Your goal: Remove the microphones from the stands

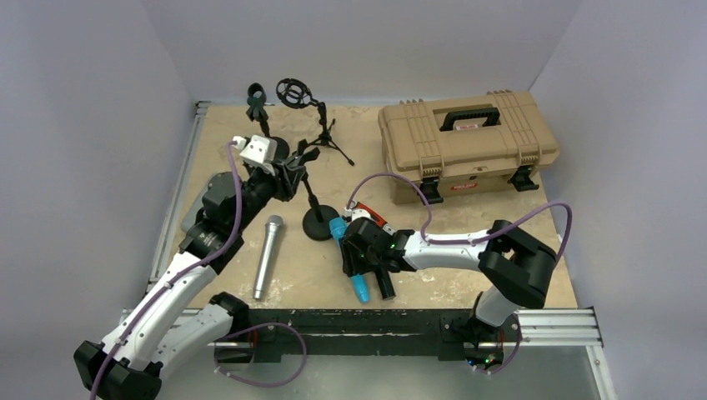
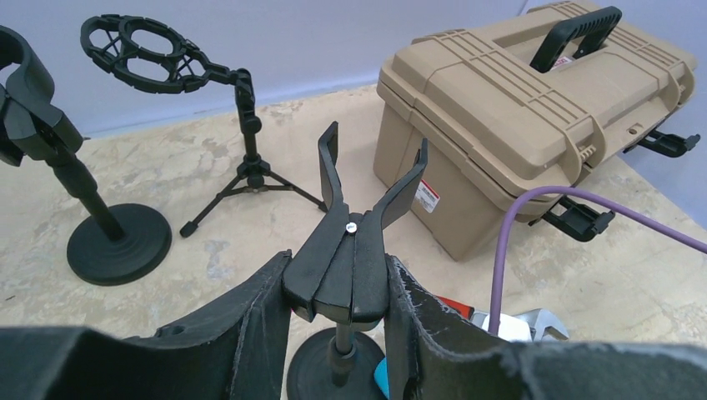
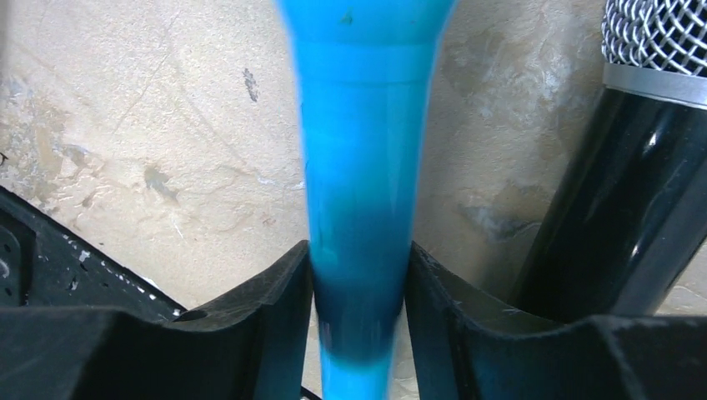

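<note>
The blue microphone (image 1: 360,288) is off the stand, low over the table in front of the stand's round base (image 1: 319,223). My right gripper (image 1: 357,260) is opening around its tapered body (image 3: 363,167), one finger to each side; the body looks blurred. My left gripper (image 2: 338,282) is shut on the lower part of the stand's black clip (image 2: 352,250). The clip's two prongs (image 2: 329,158) gape upward with nothing in them. The stand's post and base (image 2: 321,371) show below my left fingers.
A black microphone (image 3: 617,208) lies right beside the blue one, also (image 1: 385,285). A silver microphone (image 1: 268,254) lies left of the base. A tan toolbox (image 1: 467,146) stands back right. A tripod shock-mount stand (image 1: 296,93) and another clip stand (image 1: 256,100) stand at the back.
</note>
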`<state>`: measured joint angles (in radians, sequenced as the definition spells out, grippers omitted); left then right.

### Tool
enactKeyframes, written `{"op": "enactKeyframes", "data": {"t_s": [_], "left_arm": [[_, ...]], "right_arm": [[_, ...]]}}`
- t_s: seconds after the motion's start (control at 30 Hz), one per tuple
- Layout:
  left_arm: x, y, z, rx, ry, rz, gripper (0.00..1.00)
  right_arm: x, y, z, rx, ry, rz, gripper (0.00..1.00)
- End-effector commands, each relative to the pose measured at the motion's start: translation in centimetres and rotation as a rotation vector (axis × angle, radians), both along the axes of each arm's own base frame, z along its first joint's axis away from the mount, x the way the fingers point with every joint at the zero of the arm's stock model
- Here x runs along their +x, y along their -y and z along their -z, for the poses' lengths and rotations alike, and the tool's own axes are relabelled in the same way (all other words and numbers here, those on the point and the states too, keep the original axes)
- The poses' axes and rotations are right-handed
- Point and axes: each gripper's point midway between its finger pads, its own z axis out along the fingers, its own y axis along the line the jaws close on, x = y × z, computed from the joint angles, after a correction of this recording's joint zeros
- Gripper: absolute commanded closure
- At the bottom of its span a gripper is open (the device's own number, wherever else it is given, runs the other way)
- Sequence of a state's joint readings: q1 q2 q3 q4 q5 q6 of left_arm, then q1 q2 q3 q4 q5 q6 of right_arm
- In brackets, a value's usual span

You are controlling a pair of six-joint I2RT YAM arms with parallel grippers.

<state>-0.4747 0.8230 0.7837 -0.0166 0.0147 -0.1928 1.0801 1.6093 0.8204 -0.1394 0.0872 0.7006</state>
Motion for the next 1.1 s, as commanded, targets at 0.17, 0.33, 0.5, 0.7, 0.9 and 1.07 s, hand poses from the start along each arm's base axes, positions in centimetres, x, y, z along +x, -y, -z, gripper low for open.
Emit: {"op": "enactKeyframes", "data": {"t_s": [0.17, 0.33, 0.5, 0.7, 0.9, 1.07], "left_arm": [[0.1, -1.5, -2.7, 0.056, 0.101, -0.067, 0.99], [0.1, -1.5, -3.0, 0.07, 0.114, -0.07, 1.0], [0.1, -1.1, -2.6, 0.067, 0.099, -0.057, 1.0], [-0.4, -0.7, -2.2, 0.072, 0.069, -0.03, 0.67], [-1.1, 0.1, -3.2, 0.073, 0.071, 0.033, 0.25], [-1.9, 0.9, -4.6, 0.022, 0.013, 0.073, 0.12]], "right_arm": [[0.9, -0.6, -1.6, 0.043, 0.044, 0.041, 0.42], [1.7, -0.9, -4.4, 0.093, 0.111, 0.038, 0.31], [2.4, -1.1, -9.3, 0.192, 0.213, 0.032, 0.22], [2.5, -0.4, -18.0, 0.361, 0.345, 0.03, 0.15], [2.7, 2.6, -22.3, 0.4, 0.442, 0.09, 0.1], [2.4, 3.7, -22.6, 0.406, 0.445, 0.109, 0.1]]}}
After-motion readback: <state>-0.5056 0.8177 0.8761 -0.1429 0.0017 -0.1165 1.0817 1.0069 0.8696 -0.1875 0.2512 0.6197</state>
